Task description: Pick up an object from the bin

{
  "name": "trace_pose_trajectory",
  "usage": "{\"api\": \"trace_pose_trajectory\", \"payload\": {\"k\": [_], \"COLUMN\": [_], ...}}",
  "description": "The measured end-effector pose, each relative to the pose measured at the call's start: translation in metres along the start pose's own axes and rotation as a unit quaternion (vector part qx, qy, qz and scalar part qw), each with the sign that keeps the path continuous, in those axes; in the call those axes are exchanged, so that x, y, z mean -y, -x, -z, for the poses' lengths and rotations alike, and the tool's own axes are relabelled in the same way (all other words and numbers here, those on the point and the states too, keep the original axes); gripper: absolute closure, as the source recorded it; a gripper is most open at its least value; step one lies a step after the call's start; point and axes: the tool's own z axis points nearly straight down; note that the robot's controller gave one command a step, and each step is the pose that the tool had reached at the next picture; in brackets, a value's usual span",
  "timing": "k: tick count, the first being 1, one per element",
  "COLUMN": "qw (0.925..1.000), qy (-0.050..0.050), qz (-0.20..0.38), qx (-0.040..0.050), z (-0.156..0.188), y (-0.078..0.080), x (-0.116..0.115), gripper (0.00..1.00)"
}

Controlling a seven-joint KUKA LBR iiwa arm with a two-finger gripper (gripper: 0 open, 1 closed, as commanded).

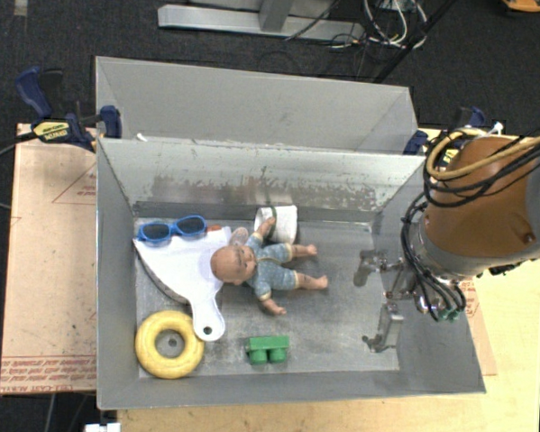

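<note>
My gripper (372, 302) hangs at the right side of the bin with its two fingers spread wide and nothing between them, one fingertip near the back (365, 261), the other toward the front. A baby doll (260, 269) in light blue clothes lies on its back in the middle of the bin, left of the gripper and apart from it. A small green block (267, 350) rests near the front wall, left of the lower fingertip.
A white cutting board (188, 271) lies at the left, with blue sunglasses (172, 229) on its back edge. A yellow ring (168, 343) sits in the front left corner. A small white box (280, 222) stands behind the doll.
</note>
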Motion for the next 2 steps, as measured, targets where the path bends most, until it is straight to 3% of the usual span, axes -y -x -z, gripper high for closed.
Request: {"api": "trace_pose_trajectory", "payload": {"k": [1,2], "qw": [1.0000,1.0000], "qy": [0.000,0.000], "qz": [0.001,-0.004], "qx": [0.0039,0.0055], "z": [0.004,-0.060], "y": [0.002,0.030], "x": [0.000,-0.048], "gripper": [0.00,0.00]}}
